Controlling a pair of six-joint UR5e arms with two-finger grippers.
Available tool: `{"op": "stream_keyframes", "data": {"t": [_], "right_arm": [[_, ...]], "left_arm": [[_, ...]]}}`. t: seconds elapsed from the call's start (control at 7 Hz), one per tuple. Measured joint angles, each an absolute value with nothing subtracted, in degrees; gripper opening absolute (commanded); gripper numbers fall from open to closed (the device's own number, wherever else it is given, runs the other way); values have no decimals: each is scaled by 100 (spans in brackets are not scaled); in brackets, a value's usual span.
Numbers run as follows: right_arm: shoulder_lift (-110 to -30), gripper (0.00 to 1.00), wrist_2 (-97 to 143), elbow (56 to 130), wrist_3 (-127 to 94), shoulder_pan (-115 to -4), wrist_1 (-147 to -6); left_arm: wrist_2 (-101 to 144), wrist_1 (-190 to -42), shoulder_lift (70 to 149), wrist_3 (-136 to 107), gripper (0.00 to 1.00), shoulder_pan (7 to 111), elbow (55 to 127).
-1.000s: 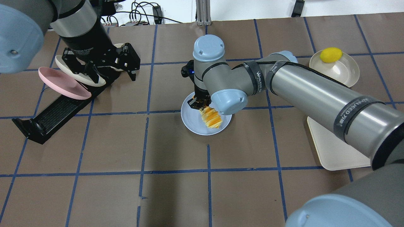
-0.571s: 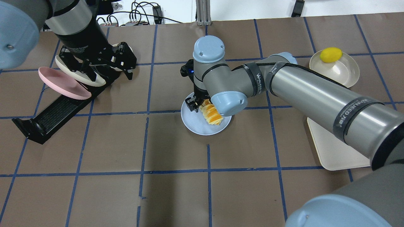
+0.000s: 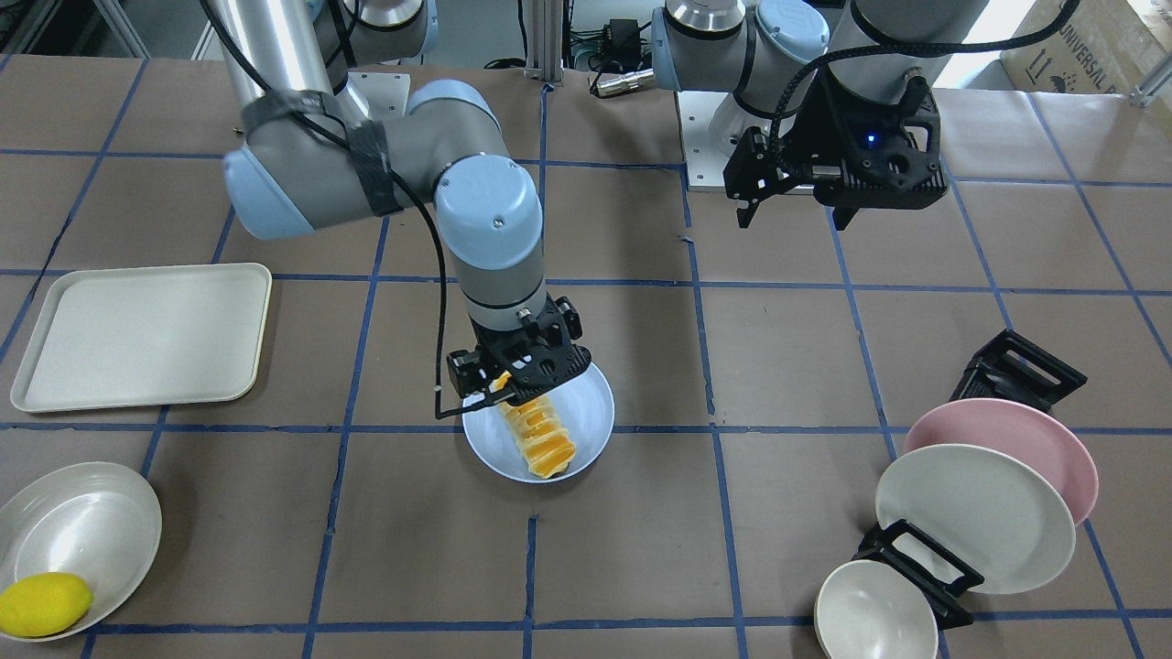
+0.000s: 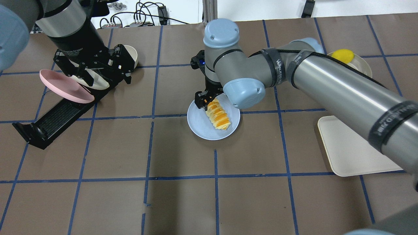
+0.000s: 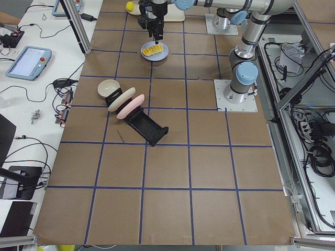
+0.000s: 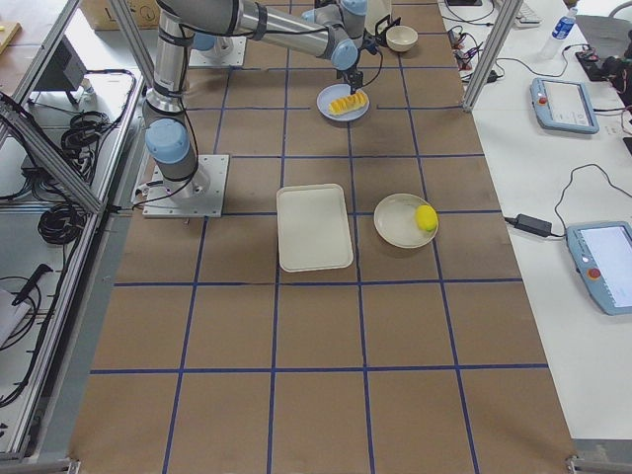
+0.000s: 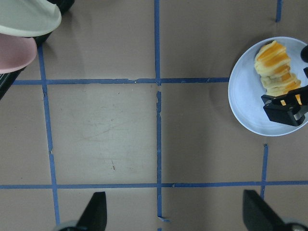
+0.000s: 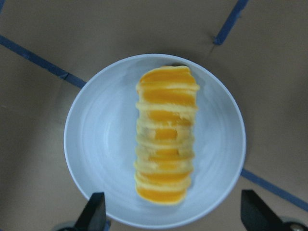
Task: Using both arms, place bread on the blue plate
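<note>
The bread (image 4: 218, 115), golden-orange with cream stripes, lies flat on the blue plate (image 4: 199, 125) at the table's middle. It also shows in the front view (image 3: 540, 437) and the right wrist view (image 8: 166, 149), on the plate (image 8: 96, 144). My right gripper (image 4: 209, 101) is open and empty. It hangs a little above the bread's far end, its fingers (image 3: 458, 380) apart on either side and clear of it. My left gripper (image 4: 104, 76) is open and empty, raised over bare table between the dish rack and the plate. The left wrist view shows the bread (image 7: 276, 72) and the plate (image 7: 245, 96) at its right edge.
A black dish rack (image 4: 55, 117) holds a pink plate (image 4: 63, 86), a cream plate (image 3: 971, 517) and a small bowl (image 3: 870, 613). A cream tray (image 4: 352, 153) lies at the right. A white bowl (image 3: 82, 522) holds a yellow lemon (image 3: 41, 604).
My right gripper has opened, let go of the bread and lifted a little. The bread now lies on the blue plate. My left gripper has drifted slightly left.
</note>
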State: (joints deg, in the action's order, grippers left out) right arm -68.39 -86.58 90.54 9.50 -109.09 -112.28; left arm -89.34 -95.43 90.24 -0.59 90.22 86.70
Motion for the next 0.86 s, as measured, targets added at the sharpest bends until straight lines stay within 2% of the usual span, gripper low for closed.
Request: {"op": "stream_keyframes", "data": {"t": [0.29, 0.86], "right_arm": [[-7487, 100, -8725, 8750, 1150, -10112, -10312], [-8566, 100, -9284, 8739, 1224, -9089, -9991]], "left_arm": [[-8934, -9545, 9031, -43, 100, 9025, 8667], [-8978, -9543, 8990, -64, 100, 9043, 8656]]}}
